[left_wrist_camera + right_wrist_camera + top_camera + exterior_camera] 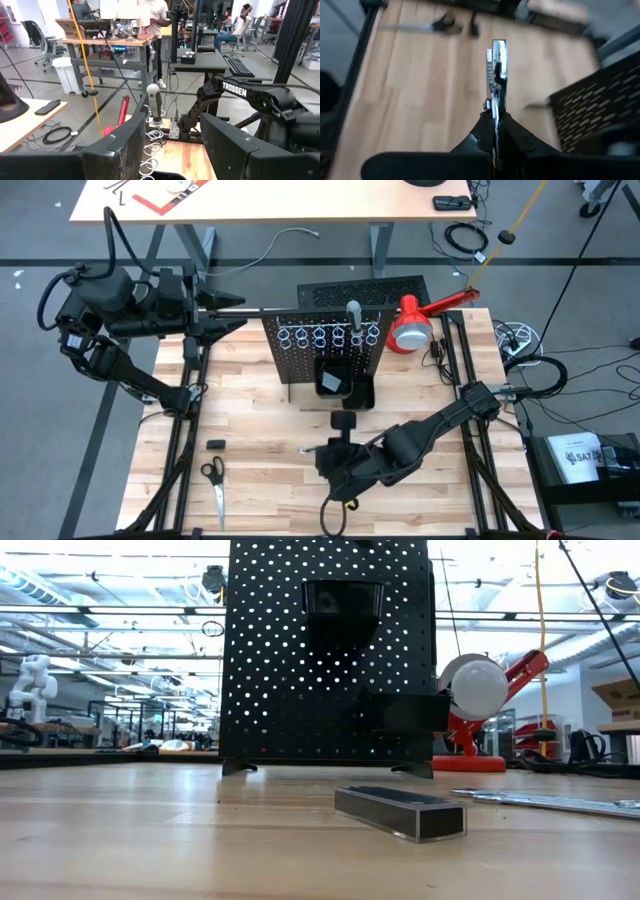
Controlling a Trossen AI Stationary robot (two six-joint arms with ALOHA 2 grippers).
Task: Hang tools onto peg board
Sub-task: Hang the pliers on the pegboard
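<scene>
A pale wooden table [260, 430] stands in a big workshop with desks, chairs and people seated or standing far behind it. At its left edge, the left gripper [238, 303] hangs level with the back of the table, its fingers [235, 150] spread apart and holding nothing, pointing toward the peg board [325, 345]. Near the front left corner lie a pair of scissors [214, 480] and, just behind them, a small black block [216, 444].

The peg board stands upright in the middle of the table toward the back, with a row of silver rings [328, 335] across its face and a black bin [335, 380] below them. One screwdriver [354, 315] with a grey handle already sits in a ring near the right end of the row.

In front of the board, the right gripper [333, 458] is well above the table, clamped tight on a shiny metal tool [497, 75]; it looks like a wrench or pliers, though the wrist view is too blurred to say which. To the right of the board a red lamp [415, 320] rests at the back corner.
</scene>
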